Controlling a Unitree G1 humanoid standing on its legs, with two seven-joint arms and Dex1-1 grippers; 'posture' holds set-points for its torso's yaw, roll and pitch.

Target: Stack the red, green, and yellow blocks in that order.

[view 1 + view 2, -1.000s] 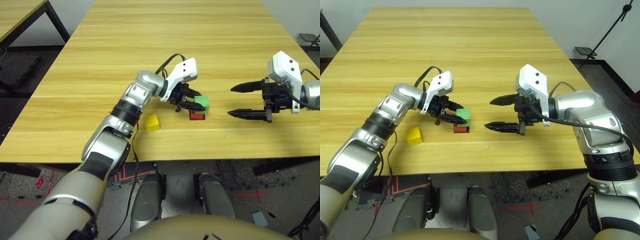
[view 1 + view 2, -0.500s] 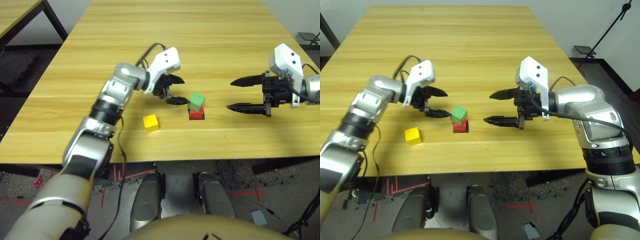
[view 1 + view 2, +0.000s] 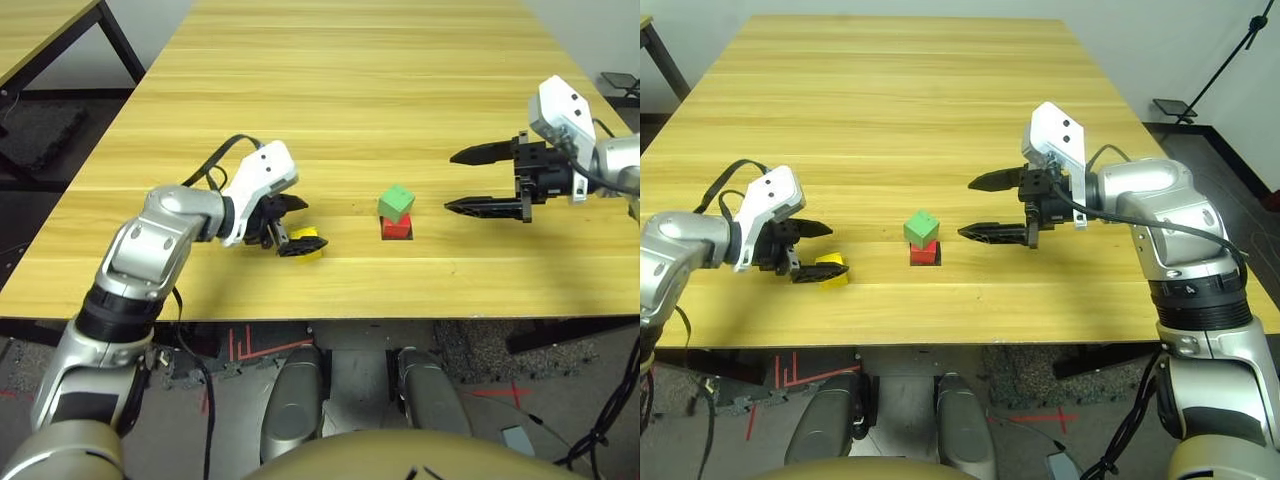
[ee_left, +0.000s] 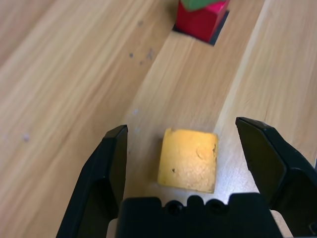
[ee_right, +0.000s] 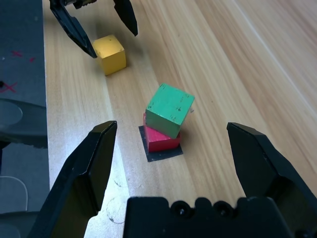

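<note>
Two-block stack is standing at table centre; third block is sitting between spread left fingers.

The long light-wood plank table point(image 3: 360, 90) is carrying all the parts. The right gripper point(image 3: 985, 208), black two-fingered with a white camera housing, is hovering just to the right of the stack with its jaws spread wide, gripping nothing. The left gripper point(image 3: 292, 226), of the same build, is pointing down at the table's near edge, its jaws likewise fully spread; its fingers point(image 4: 111, 163) are flanking the small matte yellow cube point(image 4: 188, 159) without touching it. The small matte green cube point(image 5: 169, 109) is sitting twisted and slightly tilted on the small matte red cube point(image 5: 159, 139), which is resting on a flat black square patch point(image 5: 163, 151). The yellow cube is lying on the table, well apart from the stack, on its left.
</note>
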